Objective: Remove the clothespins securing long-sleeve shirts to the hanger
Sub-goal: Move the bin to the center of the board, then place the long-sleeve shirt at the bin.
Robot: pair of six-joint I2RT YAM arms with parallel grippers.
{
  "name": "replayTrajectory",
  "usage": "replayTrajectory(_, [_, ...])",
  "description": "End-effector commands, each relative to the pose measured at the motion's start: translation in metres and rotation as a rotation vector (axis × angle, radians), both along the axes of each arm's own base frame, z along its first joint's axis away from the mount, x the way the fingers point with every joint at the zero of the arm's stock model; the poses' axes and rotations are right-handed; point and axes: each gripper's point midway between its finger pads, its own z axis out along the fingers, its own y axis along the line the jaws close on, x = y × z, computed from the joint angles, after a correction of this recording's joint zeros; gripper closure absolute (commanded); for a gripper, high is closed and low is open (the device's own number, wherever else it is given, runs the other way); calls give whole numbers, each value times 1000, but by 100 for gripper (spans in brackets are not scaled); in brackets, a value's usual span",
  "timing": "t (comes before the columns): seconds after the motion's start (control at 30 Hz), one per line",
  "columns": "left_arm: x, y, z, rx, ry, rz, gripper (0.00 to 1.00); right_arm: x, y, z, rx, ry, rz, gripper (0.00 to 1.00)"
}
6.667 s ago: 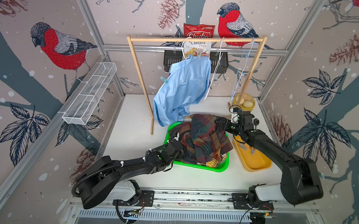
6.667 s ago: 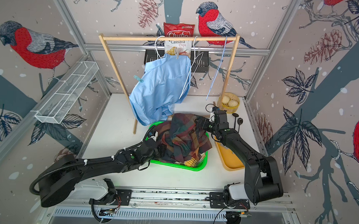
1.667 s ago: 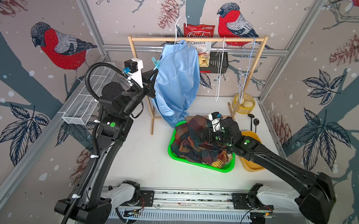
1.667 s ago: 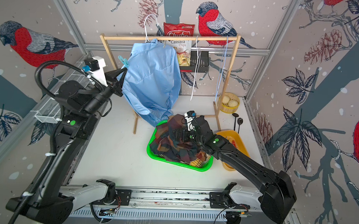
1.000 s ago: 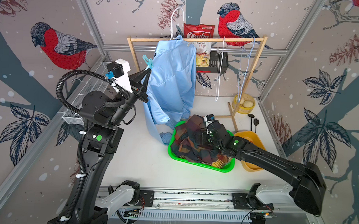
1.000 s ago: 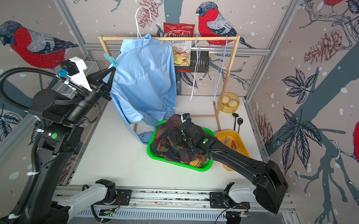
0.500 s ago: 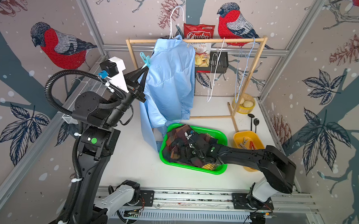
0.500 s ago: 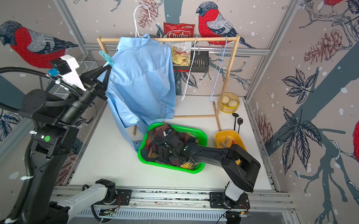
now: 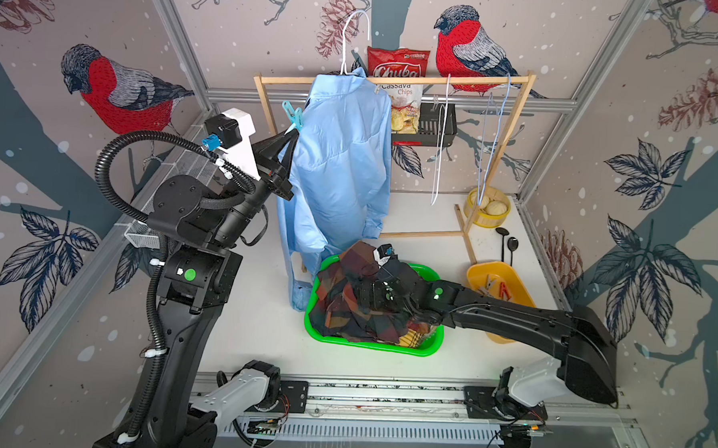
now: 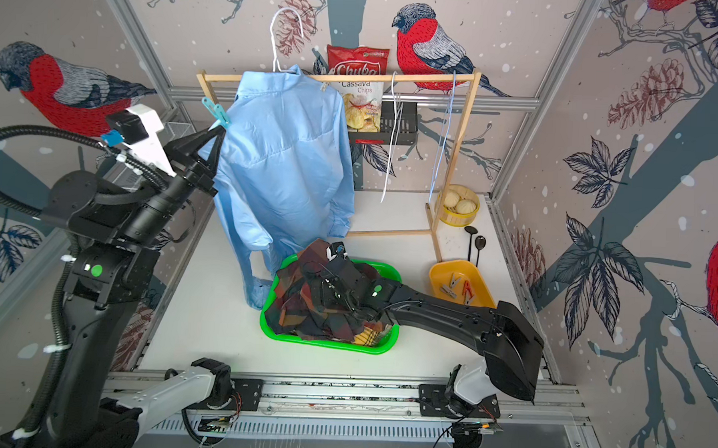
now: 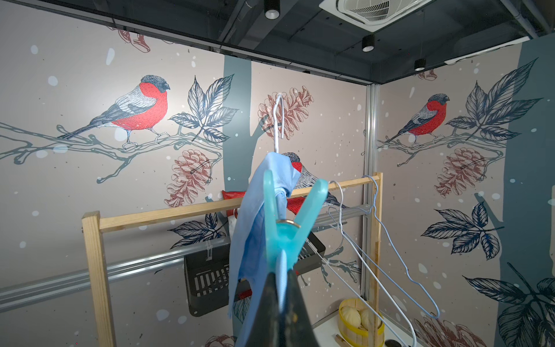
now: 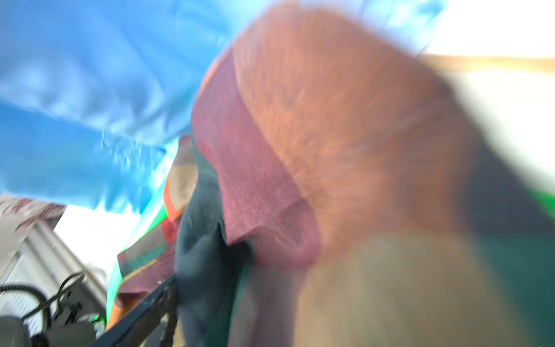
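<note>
The light blue shirt (image 9: 343,158) (image 10: 285,155) hangs on a white wire hanger (image 9: 349,37) whose hook stands up above the wooden rail (image 9: 438,79). A teal clothespin (image 9: 292,113) (image 10: 215,112) (image 11: 288,222) sits at the shirt's shoulder, its mouth shut on a fold of blue cloth. My left gripper (image 9: 291,134) (image 11: 282,276) is shut on the cloth at its mouth end. My right gripper (image 9: 362,294) (image 10: 317,289) lies in the green basket (image 9: 368,346), jaws wide, on top of the dark plaid shirt (image 9: 347,274) (image 12: 300,120). A yellow plaid shirt (image 9: 414,340) shows beneath.
A yellow tray (image 9: 478,274) at the right holds pale clothespins (image 9: 492,283) and a red one (image 9: 504,290). Two bare wire hangers (image 9: 439,153) hang on the rail. Behind are a chips bag (image 9: 398,89) and black basket (image 9: 436,124); a bamboo steamer (image 9: 487,207) and spoons (image 9: 508,244) stand nearby.
The right arm has moved across the plaid shirt, and the green basket has slid a little to the left. The left gripper, pin and blue shirt have moved up.
</note>
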Motion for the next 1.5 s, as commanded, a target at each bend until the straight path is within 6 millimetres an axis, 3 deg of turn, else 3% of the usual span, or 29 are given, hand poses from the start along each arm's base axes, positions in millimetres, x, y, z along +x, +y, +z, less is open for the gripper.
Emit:
replayTrajectory(0.0, [-13, 8, 33, -35, -137, 31, 100, 2, -25, 7, -118, -41, -27, 0])
replayTrajectory(0.23, [-7, 6, 38, -29, -142, 33, 100, -10, -31, 74, 12, -108, 41, 0])
replayTrajectory(0.33, [-6, 5, 39, -36, -143, 25, 100, -22, -15, 102, 107, -182, 120, 0])
replayTrajectory(0.4, [-6, 5, 41, -42, -150, 21, 100, -36, 12, 115, 142, -218, 212, 0])
replayTrajectory(0.5, [-5, 4, 46, -48, -152, 15, 100, -71, 67, 129, 195, -293, 400, 0])
replayTrajectory(0.6, [-6, 2, 50, -54, -155, 1, 100, -98, 119, 133, 252, -324, 548, 0])
replayTrajectory(0.8, [-12, 1, 54, -61, -156, -20, 100, -105, 185, 134, 351, -351, 630, 0])
replayTrajectory(0.9, [-20, 3, 55, -69, -162, -26, 100, -77, 204, 128, 402, -405, 559, 0])
replayTrajectory(1.07, [-41, 8, 59, -74, -179, -30, 100, 13, 215, 119, 392, -445, 366, 0])
replayTrajectory(1.23, [-73, 19, 59, -85, -204, -10, 100, 95, 199, 146, 336, -546, 178, 0])
replayTrajectory(1.47, [-125, 30, 62, -101, -256, -34, 100, 162, 165, 178, 241, -638, -2, 0])
